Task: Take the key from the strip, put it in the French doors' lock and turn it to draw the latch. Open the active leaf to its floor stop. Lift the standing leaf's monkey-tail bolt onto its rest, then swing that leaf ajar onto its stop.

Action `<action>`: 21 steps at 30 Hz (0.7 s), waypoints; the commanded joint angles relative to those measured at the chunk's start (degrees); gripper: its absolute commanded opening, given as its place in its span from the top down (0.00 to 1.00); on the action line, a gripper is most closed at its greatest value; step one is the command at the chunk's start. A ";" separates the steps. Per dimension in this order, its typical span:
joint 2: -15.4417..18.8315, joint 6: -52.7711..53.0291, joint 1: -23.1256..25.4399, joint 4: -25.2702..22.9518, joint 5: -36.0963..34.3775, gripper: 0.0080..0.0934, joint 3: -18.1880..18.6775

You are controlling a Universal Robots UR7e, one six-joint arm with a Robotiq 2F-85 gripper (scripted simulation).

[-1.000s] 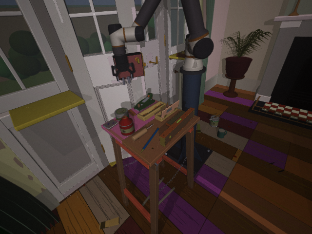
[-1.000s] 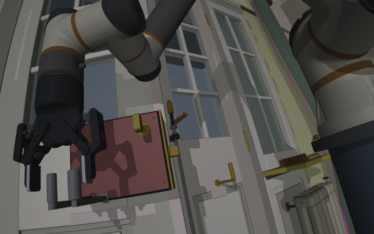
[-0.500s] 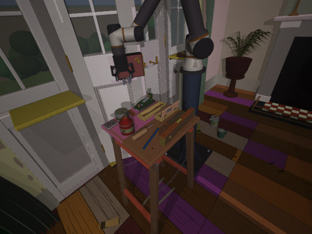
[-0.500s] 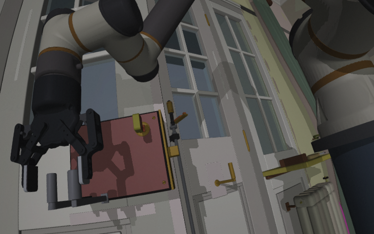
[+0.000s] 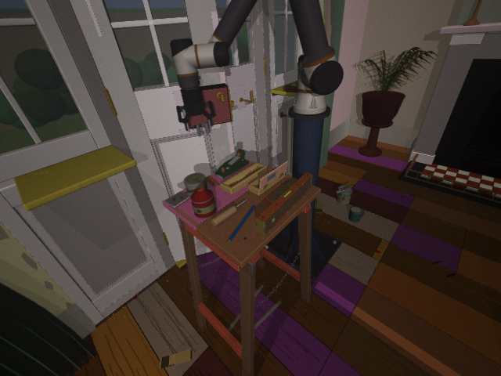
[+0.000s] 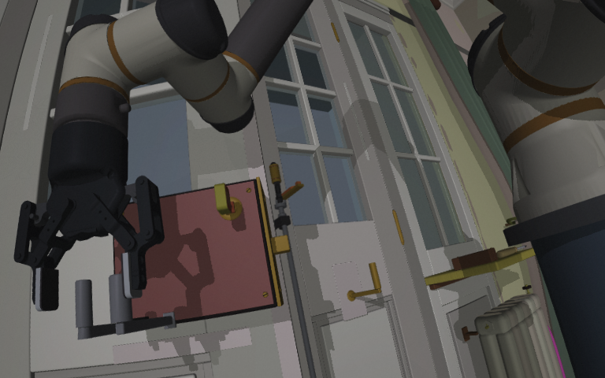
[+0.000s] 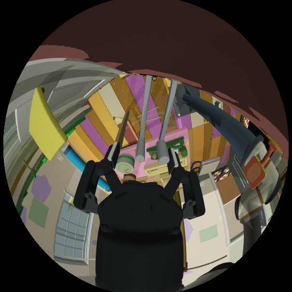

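A brass lever handle sits on the red-brown lock case (image 6: 200, 249) on the door leaf. Below the case's left corner a dark bracket carries two upright grey pegs (image 6: 100, 303). My gripper (image 6: 87, 285) hangs open and empty just above those pegs, fingers pointing down. In the wrist camera the two pegs (image 7: 151, 155) stand between my fingers. The monkey-tail bolt (image 6: 283, 209) runs down the edge of the neighbouring leaf, its brass handle sticking out to the right. A brass lever handle (image 6: 366, 285) sits further right on that leaf.
The workbench (image 5: 247, 202) stands below my gripper, loaded with a red can, a chisel, a pencil, a spirit level and wooden boxes. A yellow shelf (image 5: 73, 174) juts from the left leaf. The robot's pedestal (image 5: 307, 162) stands right of the bench.
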 commanded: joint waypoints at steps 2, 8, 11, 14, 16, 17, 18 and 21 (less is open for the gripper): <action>-0.05 0.01 0.01 -0.17 0.05 0.06 -0.23; 0.06 0.05 0.05 0.07 0.05 0.06 -0.59; 0.12 0.08 0.07 0.20 0.05 0.06 -0.77; 0.16 0.10 0.10 0.34 0.05 0.06 -0.96; 0.20 0.11 0.11 0.41 0.05 0.06 -1.06; 0.21 0.12 0.12 0.44 0.05 0.06 -1.11; 0.22 0.12 0.12 0.47 0.05 0.06 -1.14; 0.24 0.14 0.14 0.52 0.05 0.06 -1.22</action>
